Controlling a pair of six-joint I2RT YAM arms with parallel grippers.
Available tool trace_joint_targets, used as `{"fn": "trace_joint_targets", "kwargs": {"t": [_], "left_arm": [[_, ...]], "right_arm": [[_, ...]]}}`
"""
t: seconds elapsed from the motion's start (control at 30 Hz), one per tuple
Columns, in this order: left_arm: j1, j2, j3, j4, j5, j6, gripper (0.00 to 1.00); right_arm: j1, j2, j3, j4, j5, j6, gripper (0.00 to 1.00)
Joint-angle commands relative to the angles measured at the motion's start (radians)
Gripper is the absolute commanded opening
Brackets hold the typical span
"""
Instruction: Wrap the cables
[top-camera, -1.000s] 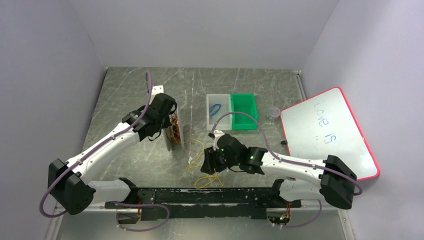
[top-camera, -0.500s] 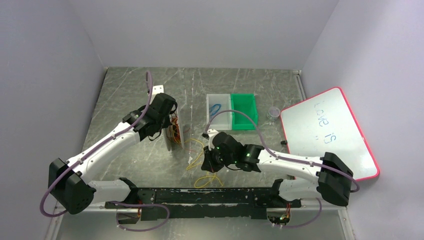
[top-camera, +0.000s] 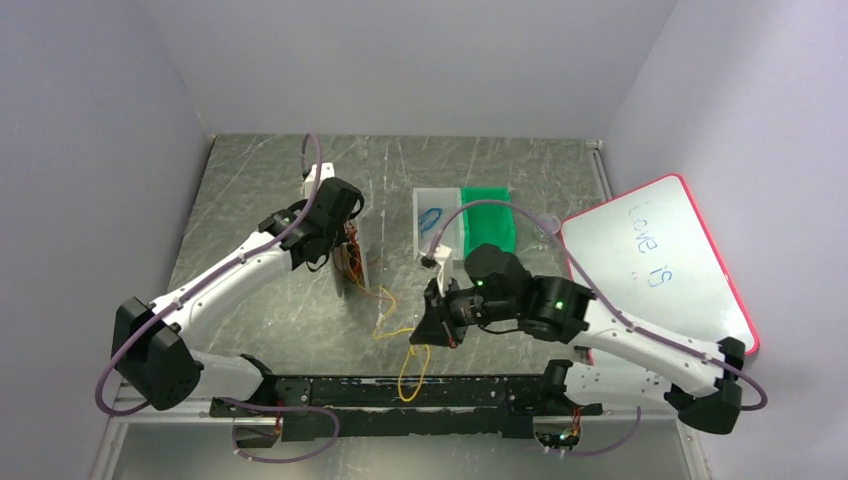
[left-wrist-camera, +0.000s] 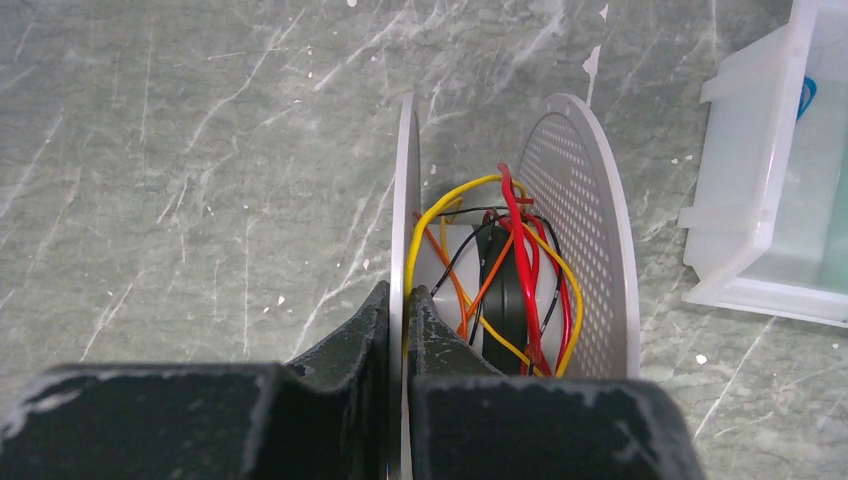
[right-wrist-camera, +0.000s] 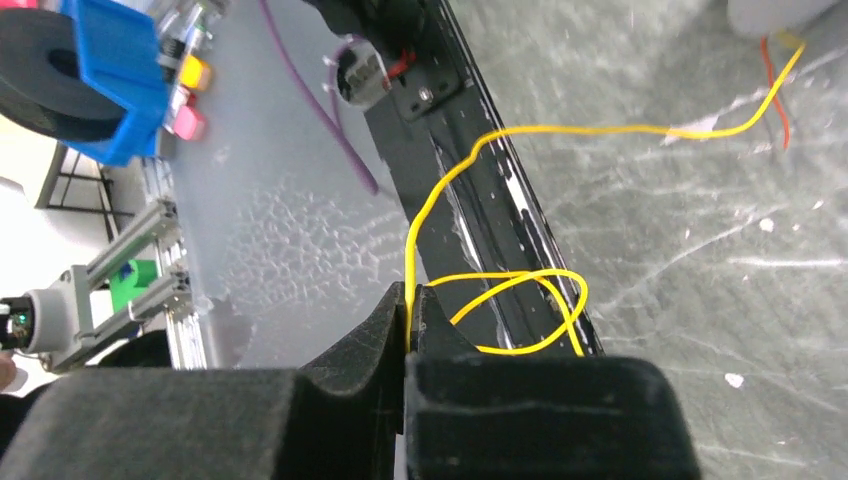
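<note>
Now that the right arm (top-camera: 620, 330) has risen over the desk (top-camera: 250, 180) by its near edge, I find the spool (left-wrist-camera: 585, 200) left of centre, its flange pinched by the closed left gripper (left-wrist-camera: 398, 300). The right gripper (right-wrist-camera: 408, 300) is clamped on the yellow cable (right-wrist-camera: 560, 128), now pulled straighter; other cables (left-wrist-camera: 517, 230) sit wound inside. Slack looks ready for winding.

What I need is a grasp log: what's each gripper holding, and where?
Left gripper: spool, by one flange's rim. Right gripper: yellow cable, along its loose length.
</note>
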Motion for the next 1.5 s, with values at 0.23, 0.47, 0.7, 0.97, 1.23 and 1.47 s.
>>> {"fn": "trace_joint_targets", "kwargs": {"t": [0.23, 0.47, 0.7, 0.97, 1.23, 1.47], "left_arm": [[-0.036, -0.013, -0.007, 0.015, -0.043, 0.056, 0.07], [-0.059, -0.073, -0.057, 0.037, -0.026, 0.071, 0.07], [-0.07, -0.121, -0.096, 0.078, 0.013, 0.101, 0.07], [-0.09, -0.179, -0.135, 0.118, 0.048, 0.154, 0.07], [-0.135, -0.236, -0.172, 0.154, 0.093, 0.246, 0.07], [-0.171, -0.318, -0.222, 0.174, 0.149, 0.319, 0.07]], "right_arm": [[0.004, 0.018, 0.343, -0.152, 0.233, -0.08, 0.0], [0.005, 0.089, 0.523, -0.131, 0.368, -0.145, 0.0], [0.004, 0.164, 0.661, -0.092, 0.515, -0.216, 0.0], [0.003, 0.241, 0.725, -0.029, 0.67, -0.302, 0.0], [-0.041, 0.334, 0.762, 0.042, 0.733, -0.432, 0.0], [-0.265, 0.389, 0.734, 0.085, 0.517, -0.416, 0.0]]}}
